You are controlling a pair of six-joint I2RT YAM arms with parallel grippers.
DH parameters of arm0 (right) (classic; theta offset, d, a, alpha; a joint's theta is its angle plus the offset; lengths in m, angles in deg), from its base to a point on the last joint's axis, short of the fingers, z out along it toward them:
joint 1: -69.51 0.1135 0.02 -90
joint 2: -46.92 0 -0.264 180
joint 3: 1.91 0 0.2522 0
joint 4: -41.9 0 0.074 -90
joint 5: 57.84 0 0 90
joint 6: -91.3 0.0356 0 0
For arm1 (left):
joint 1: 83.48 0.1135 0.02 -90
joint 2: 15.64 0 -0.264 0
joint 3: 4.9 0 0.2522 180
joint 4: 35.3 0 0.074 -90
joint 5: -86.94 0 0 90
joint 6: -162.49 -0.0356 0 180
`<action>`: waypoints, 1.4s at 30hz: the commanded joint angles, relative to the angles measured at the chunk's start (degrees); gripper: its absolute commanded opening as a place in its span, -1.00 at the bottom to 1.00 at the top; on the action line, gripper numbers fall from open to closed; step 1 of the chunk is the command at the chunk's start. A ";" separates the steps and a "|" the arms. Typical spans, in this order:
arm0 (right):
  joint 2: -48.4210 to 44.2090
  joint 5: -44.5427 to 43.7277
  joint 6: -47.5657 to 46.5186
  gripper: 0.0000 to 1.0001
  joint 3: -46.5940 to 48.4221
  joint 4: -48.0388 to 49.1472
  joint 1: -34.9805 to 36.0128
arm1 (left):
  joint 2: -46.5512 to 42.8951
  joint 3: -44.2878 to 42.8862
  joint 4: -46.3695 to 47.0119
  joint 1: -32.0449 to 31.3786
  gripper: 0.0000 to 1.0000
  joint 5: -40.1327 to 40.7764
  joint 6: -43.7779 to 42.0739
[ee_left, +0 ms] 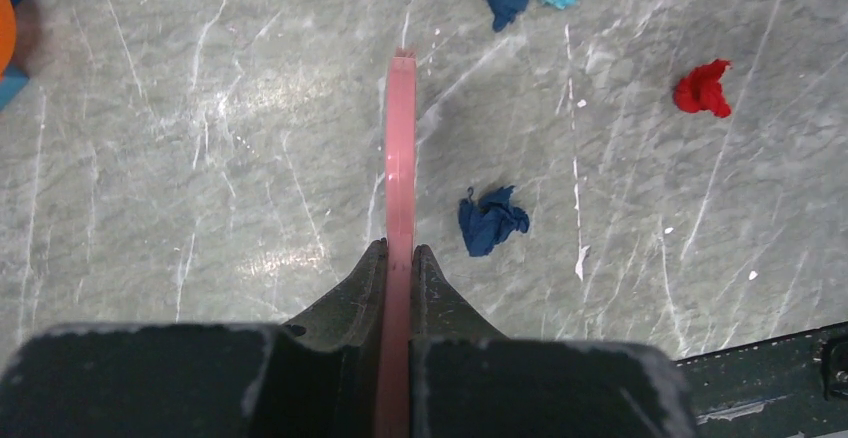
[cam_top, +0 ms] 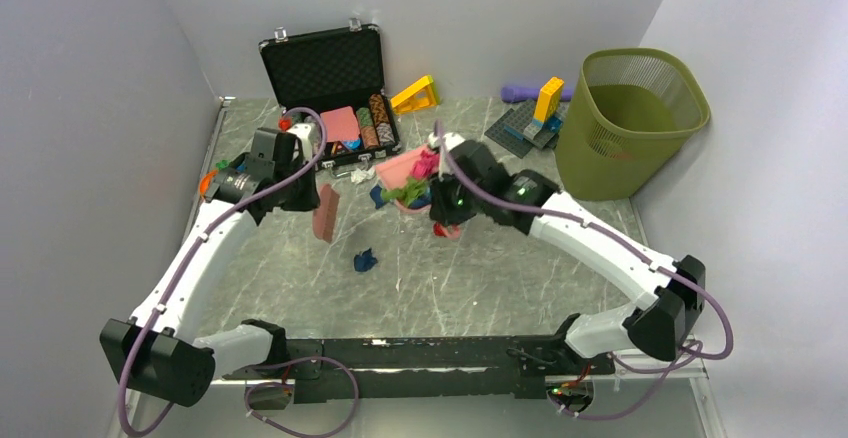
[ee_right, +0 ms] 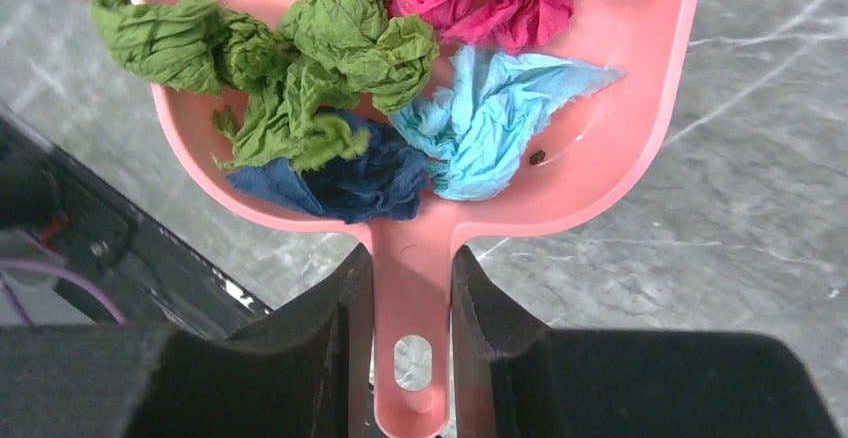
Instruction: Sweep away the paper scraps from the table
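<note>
**Both hands grip tools, some scraps are gathered**

The left hand (ee_left: 400, 258) is closed tight on a thin pink board (ee_left: 400, 138), seen edge-on above the table (ee_left: 200, 158). The right hand (ee_right: 412, 258) clamps the handle of a pink dustpan (ee_right: 640, 58) — green, navy, light blue and magenta paper scraps (ee_right: 340, 68) lie inside. In the left wrist view one navy scrap (ee_left: 490, 220) lies on the table at 3 o'clock from the board, and a red scrap (ee_left: 703, 88) farther off at 2 o'clock.

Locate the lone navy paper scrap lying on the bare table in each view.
Top external: the lone navy paper scrap is near the picture's centre, right of the pink board and nearer the arm bases.
Left wrist: the scrap is just right of the board, held edge-on in the left gripper.
Right wrist: not in view; the navy wad there sits in the pink dustpan.
Shared landmark: the pink board, in the top and left wrist views.
</note>
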 commanded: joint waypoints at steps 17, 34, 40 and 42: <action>7.46 25.11 4.90 -1.00 35.08 -14.43 -48.62 | -2.43 8.36 6.64 0.43 -1.00 0.06 -1.58; 4.31 59.11 76.39 -1.00 -2.15 69.42 -80.18 | -4.57 10.42 7.96 0.43 -1.00 -1.00 -1.91; 5.87 60.54 88.68 -1.00 -7.70 86.94 -81.76 | -4.49 10.39 8.14 0.43 -1.00 -1.54 -1.98; 5.90 60.19 90.70 -1.00 -8.81 89.75 -81.83 | -4.35 10.35 8.16 0.45 -1.00 -1.66 -2.06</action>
